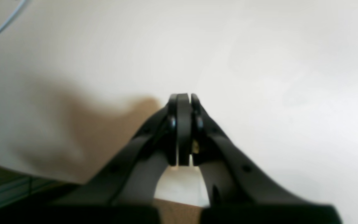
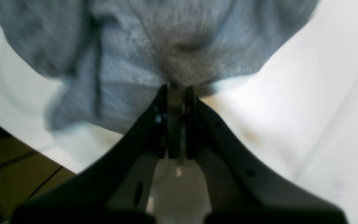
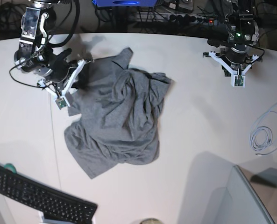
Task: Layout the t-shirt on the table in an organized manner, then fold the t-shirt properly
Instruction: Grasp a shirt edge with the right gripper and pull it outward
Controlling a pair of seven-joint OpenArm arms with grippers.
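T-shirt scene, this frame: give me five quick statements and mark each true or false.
1. The t-shirt lies flat and neatly spread. False: it is crumpled, with folds and overlapping layers.
2. The right gripper is shut on the t-shirt's fabric. True.
3. The left gripper holds a sleeve. False: it is shut on nothing, above bare table, apart from the shirt.
4. A black keyboard sits near the table's edge at the base view's lower left. True.
5. A coiled pale cable lies on top of the shirt. False: it lies on the table, well clear of the shirt, on the left gripper's side.
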